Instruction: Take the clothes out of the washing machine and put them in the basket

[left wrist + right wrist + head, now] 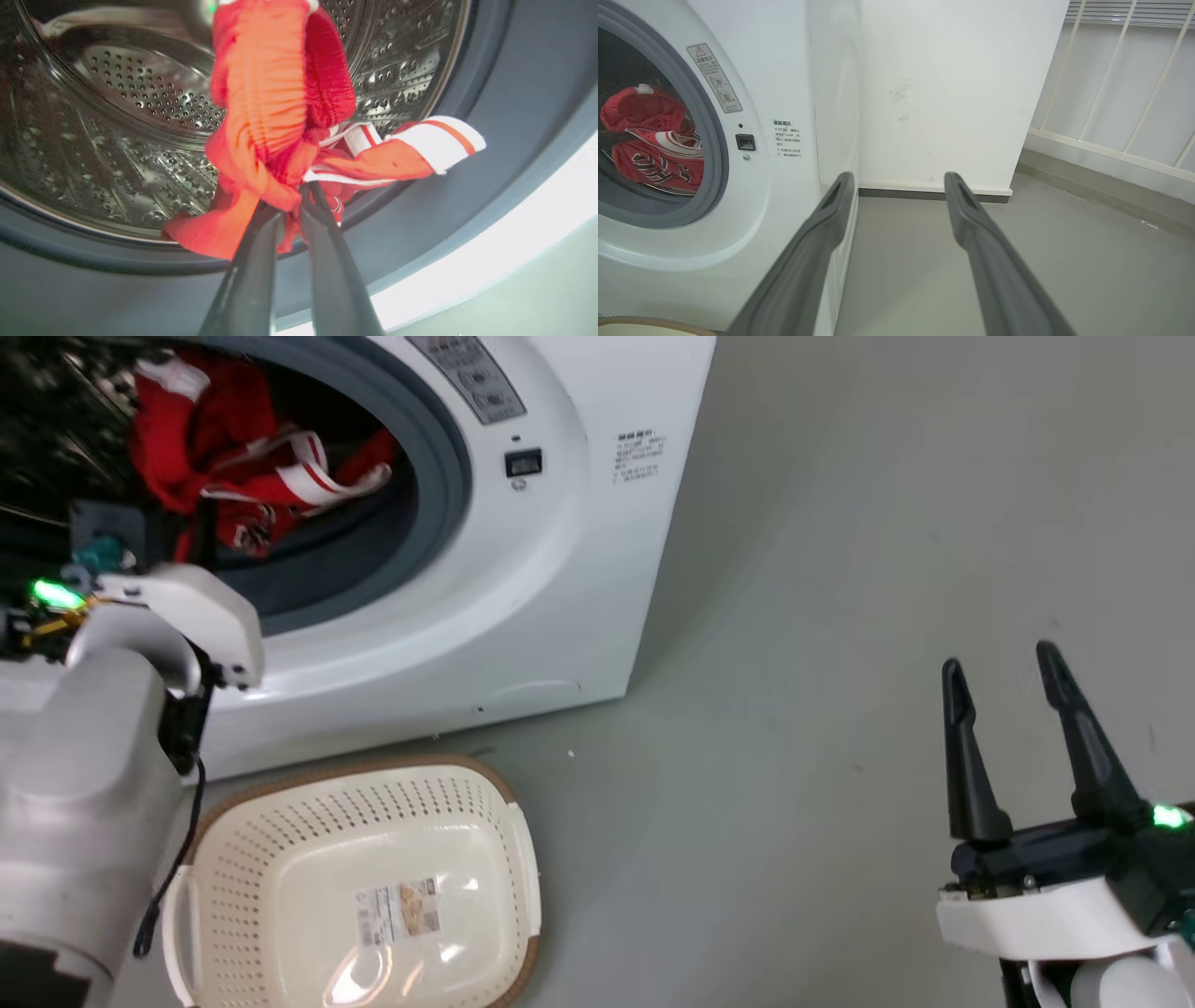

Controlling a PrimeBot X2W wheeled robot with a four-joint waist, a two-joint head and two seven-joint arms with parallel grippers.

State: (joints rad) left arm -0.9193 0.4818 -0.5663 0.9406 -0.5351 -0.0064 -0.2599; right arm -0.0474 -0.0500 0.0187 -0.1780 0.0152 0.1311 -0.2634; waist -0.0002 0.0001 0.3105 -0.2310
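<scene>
**Surroundings.** A smooth, matt grey-green floor [840, 569] spreads before me and to my right. My head view shows 1 small white speck [570, 755] lying on it.

From my right wrist, a plain white plaster wall [952, 84] stands upright and bears 2 faint brownish scuffs [903, 105], one above the other. A dark grey skirting strip [924, 195] runs along its foot, where it meets the floor.

Right of the wall's corner stands a cream-white railing [1106, 151] of at least 3 slanting bars on a low rail, set before a paler surface and above a raised grey kerb [1087, 186]. A pale slatted grille [1129, 11] crosses the top right corner.
</scene>
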